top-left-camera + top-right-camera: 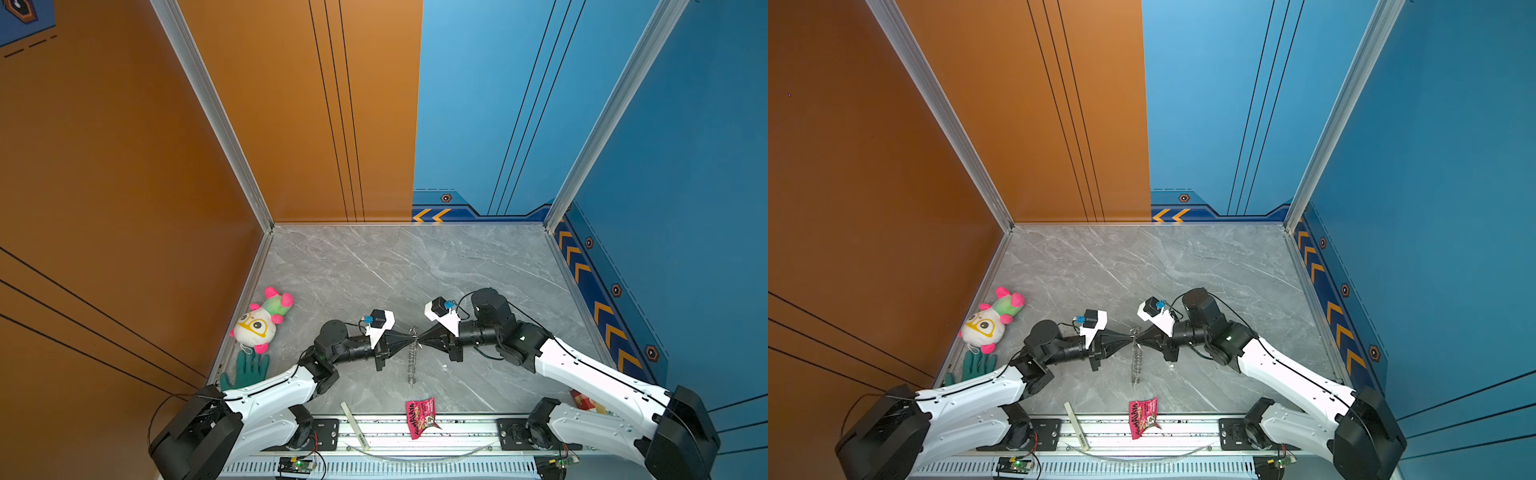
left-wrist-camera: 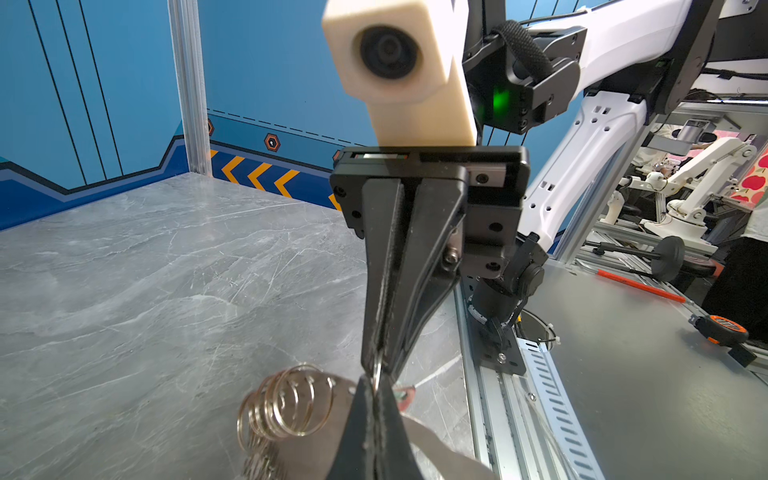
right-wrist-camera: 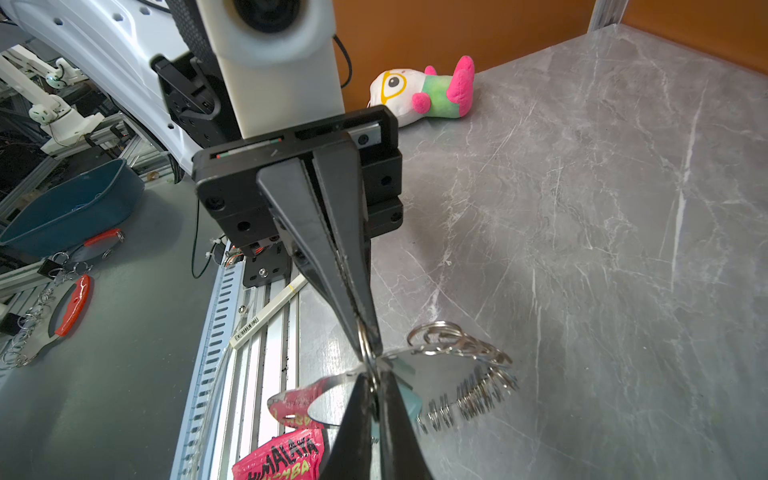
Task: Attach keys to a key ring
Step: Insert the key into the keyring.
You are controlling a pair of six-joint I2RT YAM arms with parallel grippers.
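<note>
- You're pinching with both claws: the left gripper (image 1: 409, 339) and the right gripper (image 1: 420, 339) are meeting tip to tip over the middle of the table (image 1: 374, 270). The jaws of both are pressed narrow, each closing on the key ring (image 1: 412, 360).
- In the left wrist view, the right claw's slim black fingers (image 2: 380, 270) are nipping one thin wire loop just where your left tips are clamping it.
- The key ring is dangling from that pinch. Its small shiny silver rings (image 3: 457, 345) are bunching like a coil along a flat, smooth band (image 3: 440, 374). You can't tell whether its low end is touching the surface.
- A pale blue sliver (image 3: 411, 399) is peeking out beside the right tips, too hidden to name.
- The table under you is showing as a glossy grey slab with white marble veining.
- A soft plush toy (image 1: 259, 322) in white, green and pink is lying by the left wall, with a green glove (image 1: 245, 370) just beside it.
- At the front, a crinkled pink snack packet (image 1: 420, 417) is lying across the ribbed aluminium rail (image 1: 465, 432), with a white strip (image 1: 353, 424) near it.
- Orange panels are closing in the left side and blue ones the right, with aluminium corner posts and orange chevrons along the base of the blue.
</note>
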